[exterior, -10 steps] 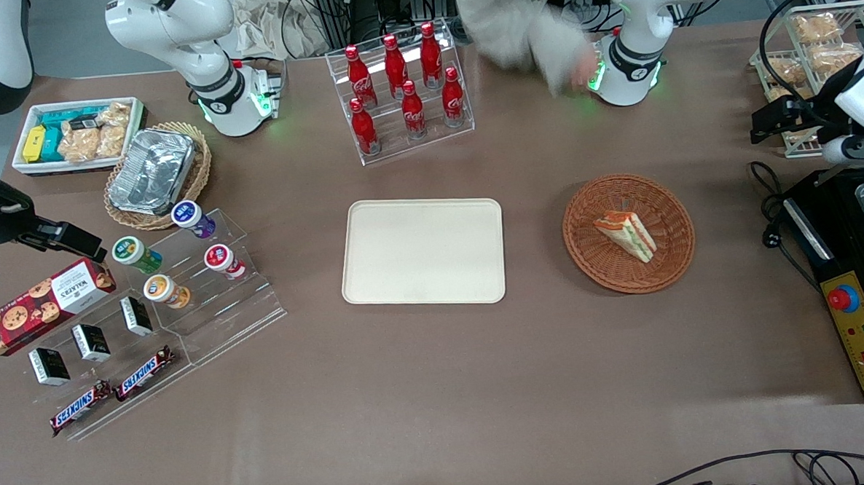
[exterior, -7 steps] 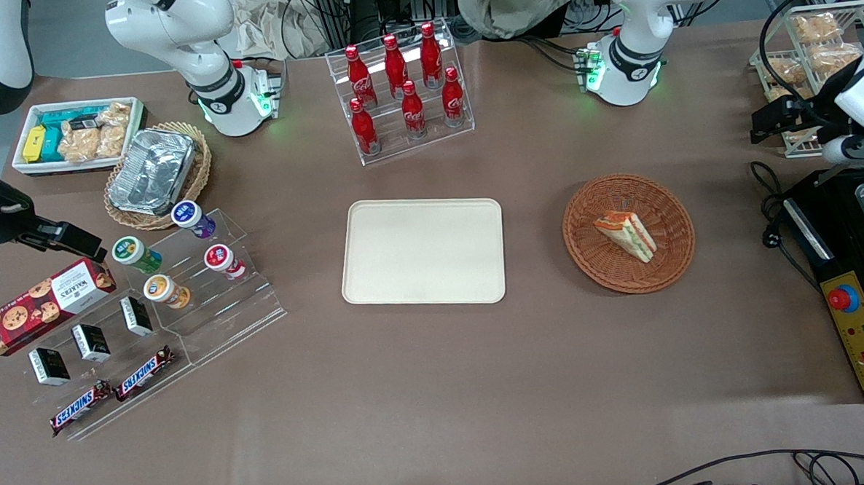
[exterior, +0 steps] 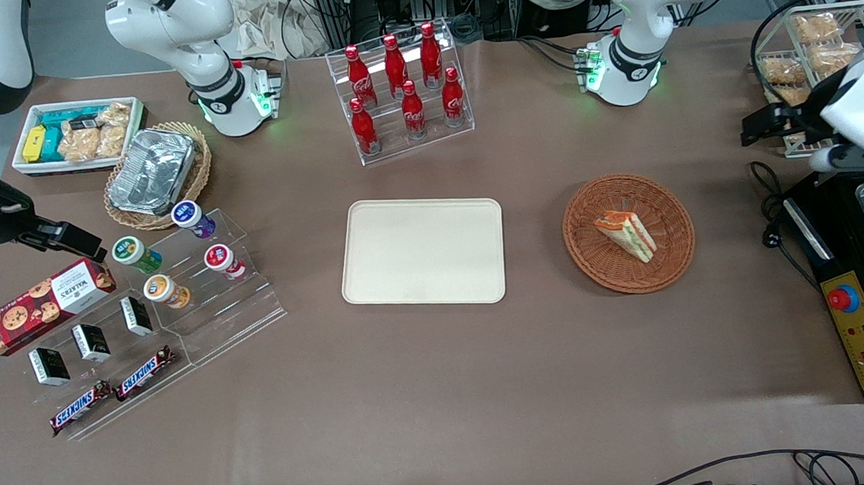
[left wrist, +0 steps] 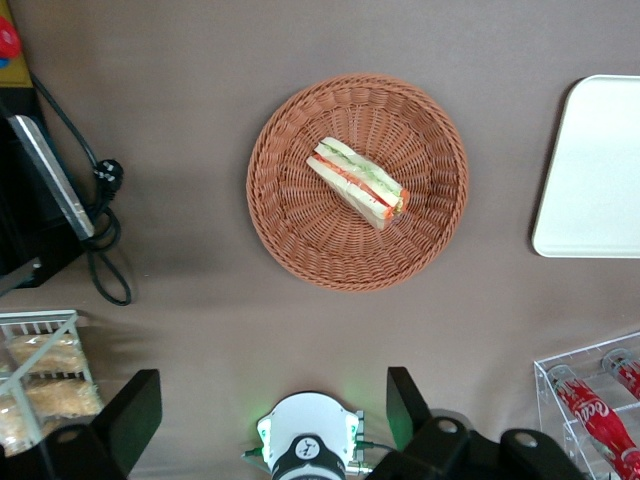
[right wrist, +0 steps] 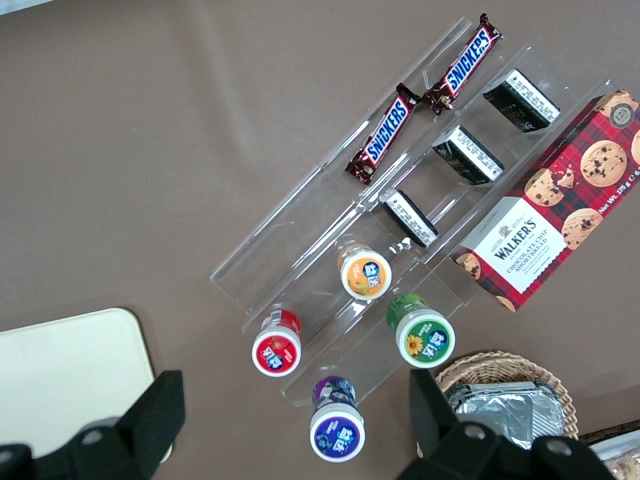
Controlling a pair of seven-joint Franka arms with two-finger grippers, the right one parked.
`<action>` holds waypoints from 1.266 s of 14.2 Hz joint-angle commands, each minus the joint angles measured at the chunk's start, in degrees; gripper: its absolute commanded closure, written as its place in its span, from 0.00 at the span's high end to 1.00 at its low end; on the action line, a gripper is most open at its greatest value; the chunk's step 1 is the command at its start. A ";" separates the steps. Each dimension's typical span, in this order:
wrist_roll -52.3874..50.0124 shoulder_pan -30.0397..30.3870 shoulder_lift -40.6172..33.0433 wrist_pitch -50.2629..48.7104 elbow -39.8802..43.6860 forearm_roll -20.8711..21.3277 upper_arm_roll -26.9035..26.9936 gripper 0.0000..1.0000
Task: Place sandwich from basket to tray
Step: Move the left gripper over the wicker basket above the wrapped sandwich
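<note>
The gripper (exterior: pixel 762 120) has shifted slightly toward the basket (exterior: pixel 670 265) since the earlier frame — its fingers (left wrist: pixel 135 415) spread wide, holding nothing, high above the table. The sandwich (exterior: pixel 627 235) lies in the basket, beside the bare tray (exterior: pixel 422 252) — untouched.

tray (left wrist: pixel 600 170): cut by the wrist picture's edge, one end only | gripper (left wrist: pixel 270 420): finger roots out of frame | bottle rack (left wrist: pixel 600 400): corner only | bagged pastries (left wrist: pixel 40 385): partly cut off
</note>
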 commanded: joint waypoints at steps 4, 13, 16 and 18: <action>-11.32 -2.74 -15.37 25.23 -31.49 -0.57 -0.65 1.00; -40.60 -8.02 -6.25 49.06 -41.19 -0.66 -2.05 1.00; -48.86 -8.02 -0.45 55.91 -40.75 -0.66 -3.11 1.00; -53.09 -8.02 3.15 60.48 -40.57 -0.57 -4.25 1.00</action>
